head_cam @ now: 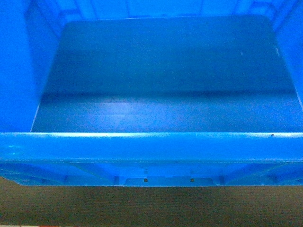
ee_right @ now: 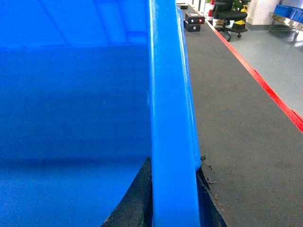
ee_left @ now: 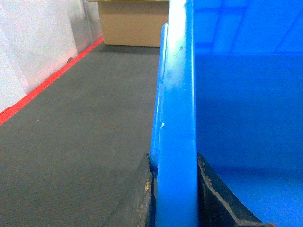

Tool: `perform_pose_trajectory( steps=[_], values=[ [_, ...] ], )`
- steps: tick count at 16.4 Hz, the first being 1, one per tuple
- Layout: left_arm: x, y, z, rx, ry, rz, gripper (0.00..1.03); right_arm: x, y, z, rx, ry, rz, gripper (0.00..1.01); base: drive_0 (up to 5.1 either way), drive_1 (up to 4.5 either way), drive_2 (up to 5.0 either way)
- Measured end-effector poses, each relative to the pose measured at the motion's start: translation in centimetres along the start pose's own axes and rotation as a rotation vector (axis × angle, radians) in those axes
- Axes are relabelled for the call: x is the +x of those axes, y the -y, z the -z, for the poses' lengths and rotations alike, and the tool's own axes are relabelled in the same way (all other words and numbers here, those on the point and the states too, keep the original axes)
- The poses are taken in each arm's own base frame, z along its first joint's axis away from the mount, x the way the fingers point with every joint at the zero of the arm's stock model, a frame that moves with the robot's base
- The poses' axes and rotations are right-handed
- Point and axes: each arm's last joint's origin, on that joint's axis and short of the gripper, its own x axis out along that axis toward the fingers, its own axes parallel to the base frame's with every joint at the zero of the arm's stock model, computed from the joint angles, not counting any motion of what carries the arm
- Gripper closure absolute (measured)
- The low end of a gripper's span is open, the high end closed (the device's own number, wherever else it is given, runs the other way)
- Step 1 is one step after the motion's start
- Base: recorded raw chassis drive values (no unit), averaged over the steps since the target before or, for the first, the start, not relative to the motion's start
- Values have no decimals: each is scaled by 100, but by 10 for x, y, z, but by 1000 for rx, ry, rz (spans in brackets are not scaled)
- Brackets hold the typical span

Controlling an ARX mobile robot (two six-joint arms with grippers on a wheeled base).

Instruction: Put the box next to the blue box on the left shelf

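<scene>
Grey carpeted floor (ee_left: 71, 142) runs beneath as the box (head_cam: 161, 94) hangs between both arms, left gripper (ee_left: 174, 194) clenched on its left rim, right gripper (ee_right: 173, 194) on its right rim, long axis crosswise, shelf nowhere visible.

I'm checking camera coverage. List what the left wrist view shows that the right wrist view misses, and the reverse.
Only the left wrist view shows a cardboard box at the far end of the floor, beside a pale wall.

Only the right wrist view shows a black office chair and a small black device with a red light far off.

Both show the blue box with dark fingers clamped either side of its rim, grey floor and a red floor stripe.
</scene>
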Motion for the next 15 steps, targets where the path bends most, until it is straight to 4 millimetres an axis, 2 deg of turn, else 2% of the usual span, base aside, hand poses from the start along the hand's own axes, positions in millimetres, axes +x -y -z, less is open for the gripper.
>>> perform_pose_trajectory(
  steps=[15],
  values=[
    [0,0,0,0,1,0,87,0,0,0,-1,0,-1,84,-135,-135,-135]
  ],
)
